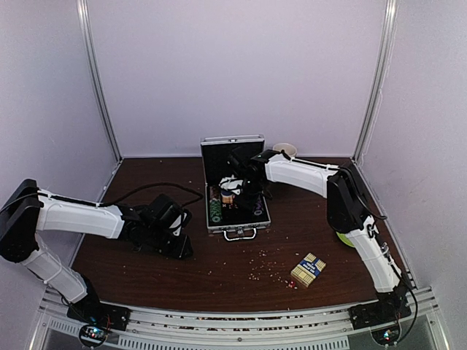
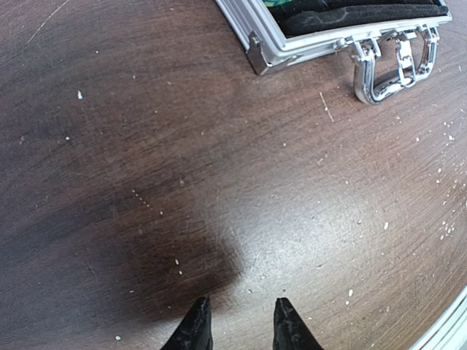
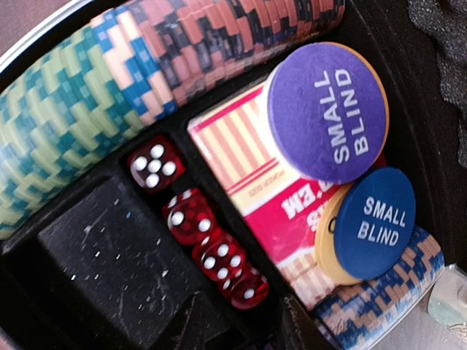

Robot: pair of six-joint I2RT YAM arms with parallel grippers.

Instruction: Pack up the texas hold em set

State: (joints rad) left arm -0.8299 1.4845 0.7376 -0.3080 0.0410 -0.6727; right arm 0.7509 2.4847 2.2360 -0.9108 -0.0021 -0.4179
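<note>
1. Left gripper (image 2: 242, 329): low over the dark wooden table (image 2: 146, 182), left of the case; fingers parted, nothing between them.
2. Silver case (image 1: 232, 148): centre of the table, lid raised toward the rear, metal handle (image 2: 394, 65) facing the near edge.
3. Right gripper (image 1: 235, 191): reaching down into the case's black tray; whether it is parted or clenched cannot be told.
4. Tray contents, left to right:
   - a row of striped poker chips (image 3: 87, 117) on edge
   - red dice (image 3: 193, 219) in a line
   - a red-and-cream card pack (image 3: 241, 146)
   - purple disc (image 3: 327, 111) and blue disc (image 3: 374, 222), each marked SMALL BLIND, lying on the pack
5. Blue-and-tan card box (image 1: 308, 270): on the table, outside the case, near right.
6. Green plate (image 1: 341, 237): right edge, partly behind the arm.
</note>
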